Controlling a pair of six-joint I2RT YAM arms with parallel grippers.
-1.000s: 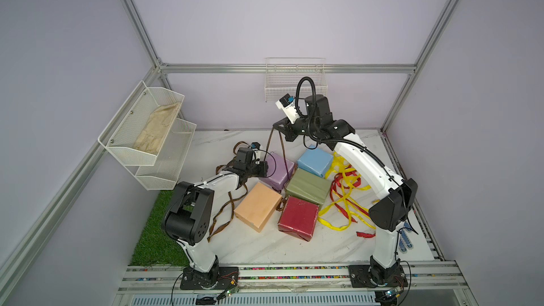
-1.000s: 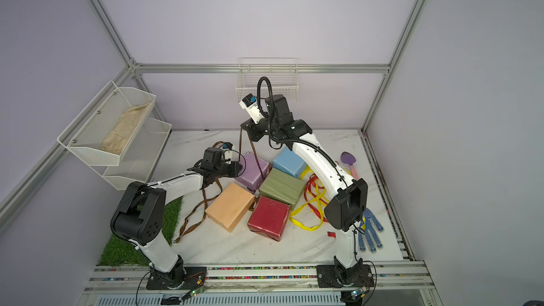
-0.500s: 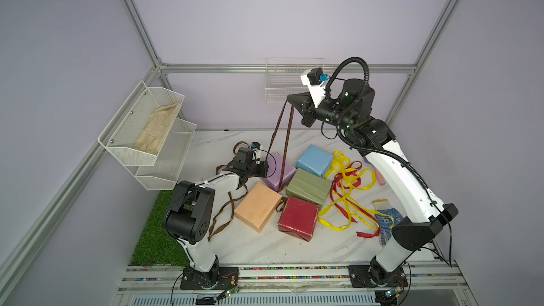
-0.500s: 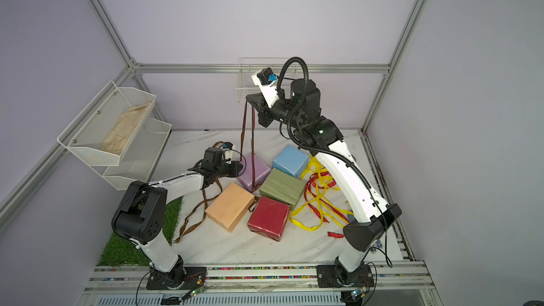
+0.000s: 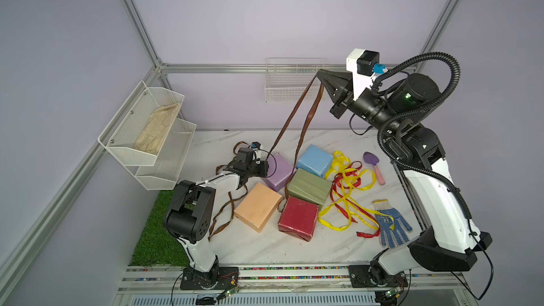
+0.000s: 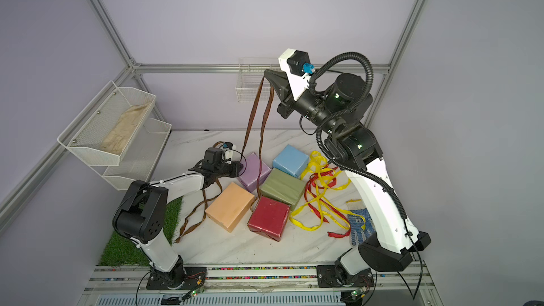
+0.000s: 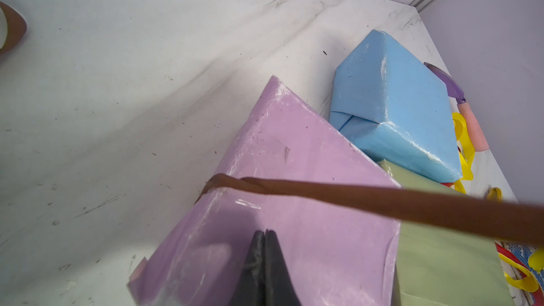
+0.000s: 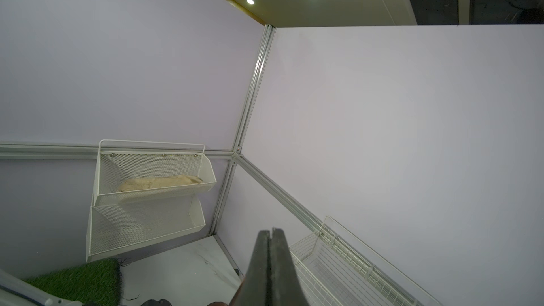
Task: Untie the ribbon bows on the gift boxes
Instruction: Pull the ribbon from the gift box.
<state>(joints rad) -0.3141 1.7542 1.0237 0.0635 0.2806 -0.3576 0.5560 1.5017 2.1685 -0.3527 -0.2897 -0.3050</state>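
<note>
Five boxes (image 5: pixel 309 186) cluster on the worktop (image 5: pixel 265 245), far below the high right tool (image 5: pixel 320 72). A wire basket (image 5: pixel 294 83) hangs just behind that tool. The left tool (image 7: pixel 265 234), jaws together, rests on the lilac box (image 5: pixel 279 169). The right tool is clamped on the brown ribbon (image 5: pixel 306 119); one strand drops to the lilac box beside the left tool, the other to the gap between the green, orange and red boxes.

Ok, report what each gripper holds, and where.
Right gripper pinches the brown ribbon mid-length, both strands hanging. Left gripper holds nothing, shut fingers over the lilac box.
</note>
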